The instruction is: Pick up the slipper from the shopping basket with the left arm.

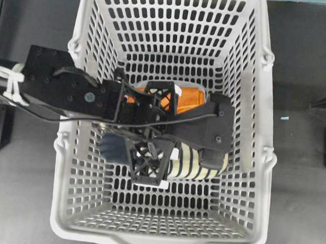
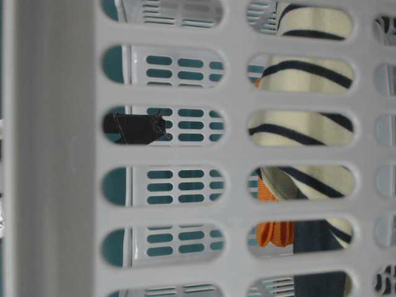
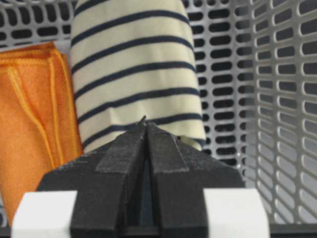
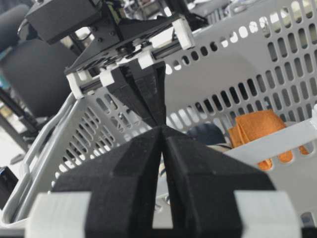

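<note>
Hanging inside the shopping basket (image 1: 254, 78), the left claw (image 3: 144, 130) is pinched shut on nothing; the slipper (image 3: 133, 74) lies just ahead, lengthwise along its reach. Right claw (image 4: 161, 133), also shut, sits farther off.

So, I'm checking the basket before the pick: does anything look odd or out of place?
Nothing looks damaged or spilled. The slipper lies in the basket beside an orange cloth. The left gripper hangs over the slipper with its fingers together, holding nothing.
</note>
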Robot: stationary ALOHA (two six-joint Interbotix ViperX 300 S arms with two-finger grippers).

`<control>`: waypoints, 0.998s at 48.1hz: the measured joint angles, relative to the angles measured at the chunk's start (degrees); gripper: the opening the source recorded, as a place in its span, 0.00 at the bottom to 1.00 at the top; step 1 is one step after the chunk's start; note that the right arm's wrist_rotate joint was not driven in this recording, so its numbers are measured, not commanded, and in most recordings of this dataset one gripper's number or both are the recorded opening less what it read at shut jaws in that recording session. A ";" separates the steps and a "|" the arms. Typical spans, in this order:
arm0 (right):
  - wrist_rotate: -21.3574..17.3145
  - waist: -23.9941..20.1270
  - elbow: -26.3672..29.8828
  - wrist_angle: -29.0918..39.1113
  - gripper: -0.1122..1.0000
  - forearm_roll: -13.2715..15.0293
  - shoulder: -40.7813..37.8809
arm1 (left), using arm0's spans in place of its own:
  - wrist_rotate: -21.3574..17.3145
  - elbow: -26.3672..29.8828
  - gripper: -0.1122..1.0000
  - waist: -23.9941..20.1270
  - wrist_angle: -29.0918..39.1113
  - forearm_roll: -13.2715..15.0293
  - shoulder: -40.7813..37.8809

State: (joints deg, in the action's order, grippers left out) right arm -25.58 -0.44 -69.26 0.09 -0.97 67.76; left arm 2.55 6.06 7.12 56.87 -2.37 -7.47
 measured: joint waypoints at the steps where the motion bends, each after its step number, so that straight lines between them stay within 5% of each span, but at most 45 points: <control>1: 0.09 0.00 0.00 0.00 0.10 0.00 0.00 | -0.09 0.09 0.21 0.09 0.00 0.00 -0.26; 12: 0.09 0.00 -0.18 -0.88 0.10 0.00 0.35 | 0.18 0.00 0.80 0.09 0.00 0.00 -2.81; 18: 0.09 -0.09 -0.35 -1.05 0.10 0.00 0.44 | 0.18 -0.62 0.92 0.18 -0.18 0.00 -4.75; 34: 0.09 -0.97 -0.97 -1.14 0.10 0.00 0.53 | 0.35 -6.15 0.85 0.18 -5.10 0.00 -6.50; 48: 0.09 -0.97 -0.97 -1.14 0.10 0.00 0.44 | -1.93 -6.50 0.18 0.18 -5.27 0.00 -6.15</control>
State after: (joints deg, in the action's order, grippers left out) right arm -25.49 -1.41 -70.22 -1.05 -0.97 68.20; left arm 0.62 -0.44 7.29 51.59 -2.37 -13.62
